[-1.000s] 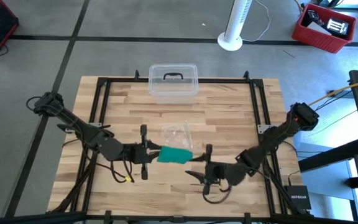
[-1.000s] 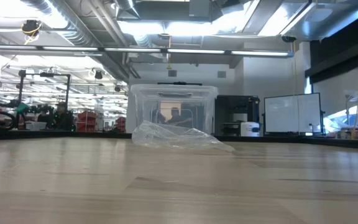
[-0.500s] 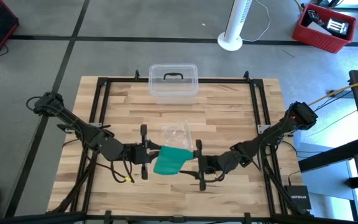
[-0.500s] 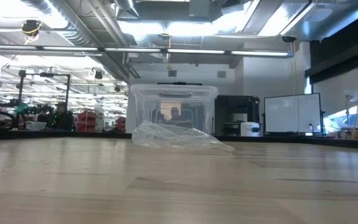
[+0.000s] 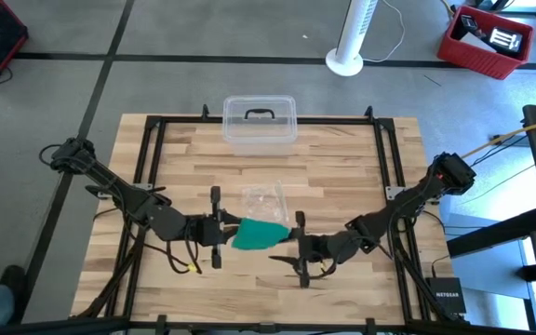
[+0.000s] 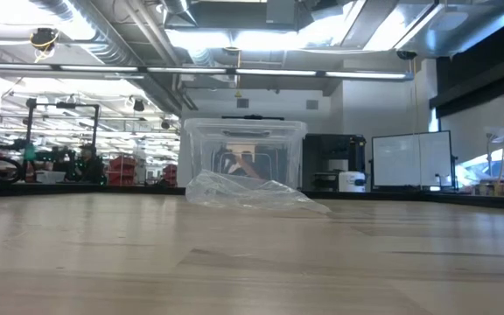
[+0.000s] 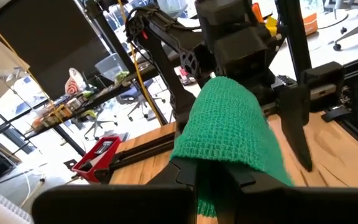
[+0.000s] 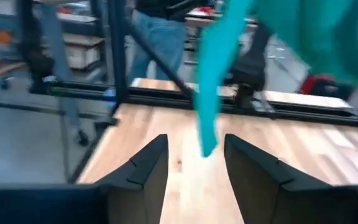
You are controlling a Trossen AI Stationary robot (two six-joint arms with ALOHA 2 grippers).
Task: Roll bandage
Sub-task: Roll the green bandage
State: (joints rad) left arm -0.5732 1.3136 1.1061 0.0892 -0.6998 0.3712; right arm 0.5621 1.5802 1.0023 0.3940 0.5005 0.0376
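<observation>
1. My left gripper [image 5: 223, 230] stands closed on one end of the bandage [image 5: 260, 234], high over the middle of the front half of the table [image 5: 342, 167]; the left wrist view shows the green weave [image 7: 225, 130] folded over my clamped fingers [image 7: 185, 171]

2. My right gripper [image 5: 298, 237] meets the bandage's other end from the opposite side; its fingers [image 8: 148, 165] stand apart, with a loose teal strip [image 8: 209, 99] hanging just above the gap between them, not pinched

3. The bandage hangs between my two grippers, clear of the wood as far as the wrist views show; from above it reads as a bunched teal wad, not a tidy roll

4. How it should handle, by my judgement: light, soft and limp, an open knit that sags, drapes and stretches under its own weight; not fragile, hardly slippery, but prone to bunching and to unwinding if let slack

5. Where to take it: pinch the free tail flat across its width near the hanging end, keeping mild tension against the left hold so the turns lie even

6. The count: one bandage; one crinkled clear wrapper [image 5: 266, 199] lying on the table just behind it; one clear lidded box [image 5: 260, 123] at the back edge; two arms at work

7. A person [image 8: 160, 34] stands beyond the table in the right wrist view
</observation>
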